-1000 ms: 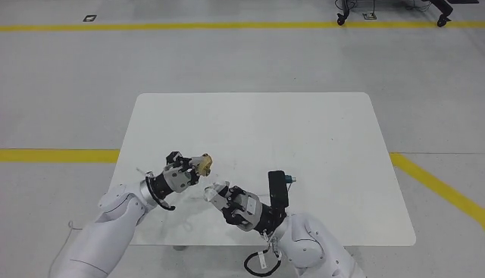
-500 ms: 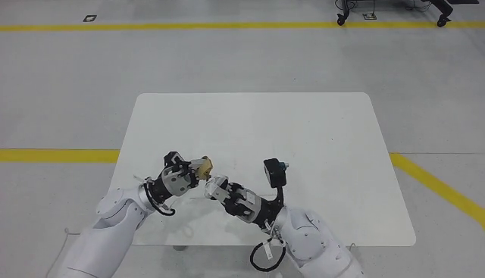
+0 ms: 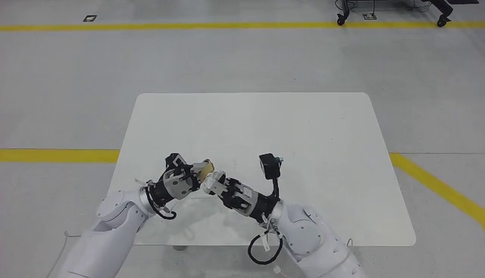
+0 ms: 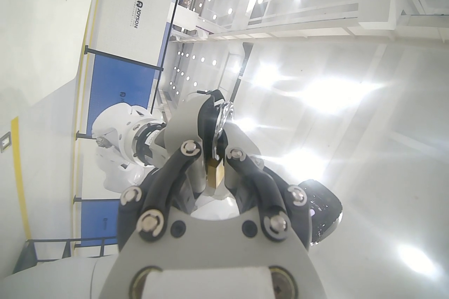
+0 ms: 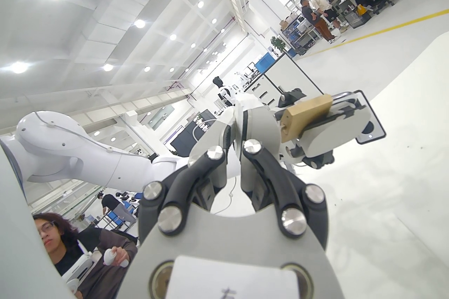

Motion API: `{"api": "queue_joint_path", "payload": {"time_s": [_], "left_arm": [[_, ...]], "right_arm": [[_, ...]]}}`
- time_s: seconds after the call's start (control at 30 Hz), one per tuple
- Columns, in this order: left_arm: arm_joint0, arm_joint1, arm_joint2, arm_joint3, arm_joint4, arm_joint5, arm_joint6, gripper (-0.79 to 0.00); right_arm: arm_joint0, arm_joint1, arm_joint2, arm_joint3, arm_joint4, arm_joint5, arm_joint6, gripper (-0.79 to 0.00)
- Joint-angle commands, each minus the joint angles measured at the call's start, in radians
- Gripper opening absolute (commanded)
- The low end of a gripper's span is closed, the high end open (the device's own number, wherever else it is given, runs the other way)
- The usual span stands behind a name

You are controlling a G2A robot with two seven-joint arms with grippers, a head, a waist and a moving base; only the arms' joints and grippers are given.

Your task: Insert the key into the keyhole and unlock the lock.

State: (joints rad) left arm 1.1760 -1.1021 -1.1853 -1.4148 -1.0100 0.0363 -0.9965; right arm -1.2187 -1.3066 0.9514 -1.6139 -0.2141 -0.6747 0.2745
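Above the table's front left part, my left gripper (image 3: 198, 174) is shut on a small brass padlock (image 3: 205, 167). In the left wrist view the padlock (image 4: 215, 175) sits between my own black fingers (image 4: 189, 153). Its keyhole end points at the silver key (image 4: 218, 128). My right gripper (image 3: 215, 181) is shut on the key and sits right beside the lock. The key's tip has not yet reached the lock's end. In the right wrist view the padlock (image 5: 306, 118) lies in the left gripper's white fingers (image 5: 336, 130), just past my right gripper (image 5: 238, 134).
The white table (image 3: 326, 134) spreads wide behind and to the right of both grippers. Its front edge (image 3: 189, 244) lies just under the arms. Yellow floor lines (image 3: 53, 155) run past either side.
My right gripper has moved left toward the padlock, narrowing the gap, but the key has not reached the lock yet. The left gripper with the padlock has shifted slightly toward it.
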Motion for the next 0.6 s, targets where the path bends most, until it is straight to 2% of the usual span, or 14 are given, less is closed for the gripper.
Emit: {"api": "queue_joint_path", "payload": {"time_s": [0.0,0.2,0.37,0.4,0.43,0.47,0.57], "left_arm": [[0.002,-0.001,-0.001,0.000,-0.001,0.000,-0.002,-0.785],[0.006,-0.004,-0.005,-0.001,0.002,0.006,-0.006,-0.785],[0.000,-0.005,-0.013,0.019,-0.005,0.041,0.002,-0.785],[-0.002,-0.005,-0.015,0.024,-0.005,0.046,0.002,-0.785],[-0.004,-0.005,-0.016,0.028,-0.004,0.052,0.001,-0.785],[-0.006,-0.005,-0.020,0.033,-0.002,0.057,0.001,-0.785],[-0.008,-0.004,-0.028,0.035,0.006,0.043,0.011,-0.785]], "right_arm": [[0.005,-0.001,-0.002,0.007,0.003,0.003,0.001,-0.785],[0.015,-0.005,-0.005,0.016,-0.007,0.011,-0.010,-0.785],[-0.012,0.000,0.014,-0.030,-0.019,-0.034,-0.018,-0.785],[-0.024,0.002,0.021,-0.046,-0.017,-0.050,-0.016,-0.662],[-0.037,0.006,0.031,-0.062,-0.009,-0.067,-0.013,-0.431],[-0.051,0.009,0.043,-0.077,0.004,-0.083,-0.010,0.000],[-0.057,0.011,0.048,-0.082,0.013,-0.089,-0.012,0.000]]}}
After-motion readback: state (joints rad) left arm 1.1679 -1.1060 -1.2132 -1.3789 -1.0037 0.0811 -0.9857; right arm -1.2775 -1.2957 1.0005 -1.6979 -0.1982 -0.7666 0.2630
